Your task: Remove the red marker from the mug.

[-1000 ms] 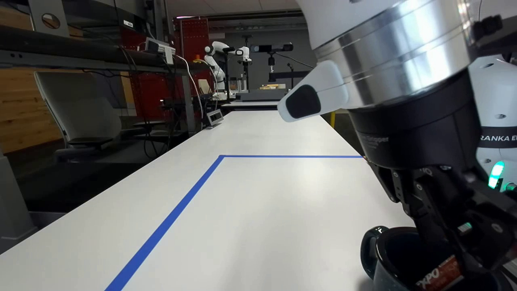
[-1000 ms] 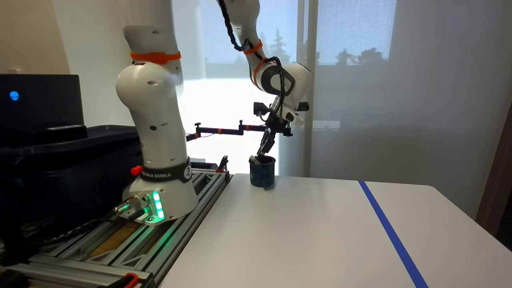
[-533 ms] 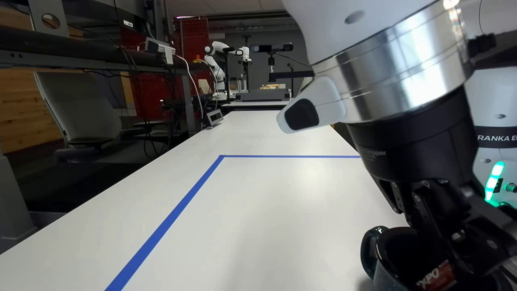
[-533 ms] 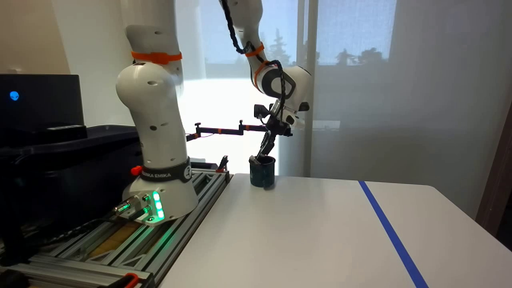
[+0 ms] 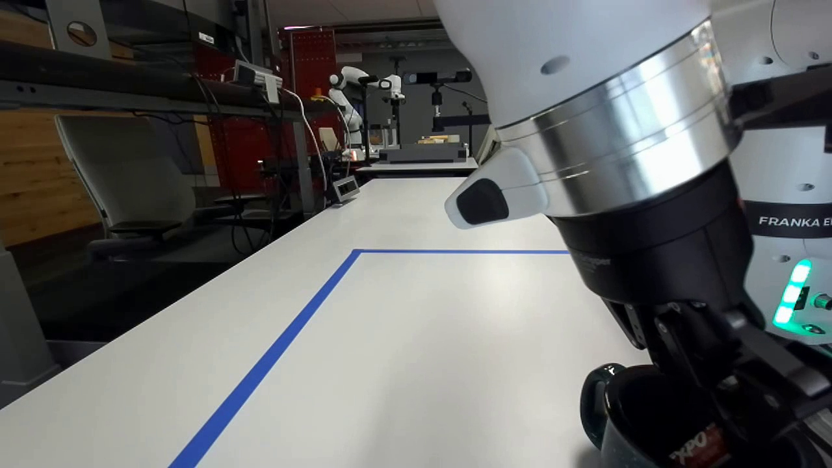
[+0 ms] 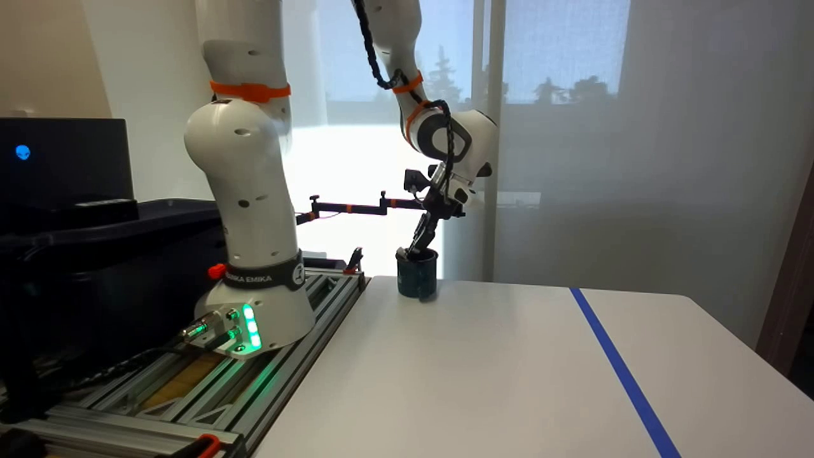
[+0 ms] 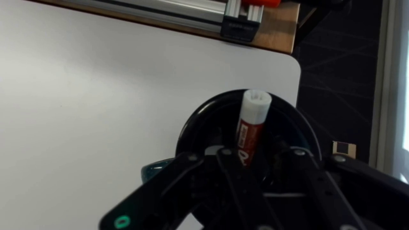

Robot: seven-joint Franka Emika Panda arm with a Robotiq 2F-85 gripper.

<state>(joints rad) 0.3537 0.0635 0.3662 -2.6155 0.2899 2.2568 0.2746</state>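
Note:
The black mug stands upright on the white table in both exterior views (image 5: 621,448) (image 6: 417,280), and its rim shows in the wrist view (image 7: 189,127). The red marker (image 7: 250,127) leans inside the mug, its white end up at the rim. Its red label shows in an exterior view (image 5: 701,447). The lower part is hidden in the dark mug and behind a finger. My gripper (image 7: 260,155) points down at a tilt with its fingertips inside the mug (image 6: 413,250). Its jaws stand apart, with the marker showing in the gap, nearer the left finger.
The mug's handle (image 7: 155,169) sticks out to one side. The mug stands near the table's corner (image 7: 292,62), beside the robot's metal mounting rail (image 7: 191,16). Blue tape (image 6: 626,375) marks the table (image 6: 509,356).
My gripper has moved lower, deeper into the mug, and covers more of the marker's label in an exterior view. The mug has not moved, and the marker shows no clear movement.

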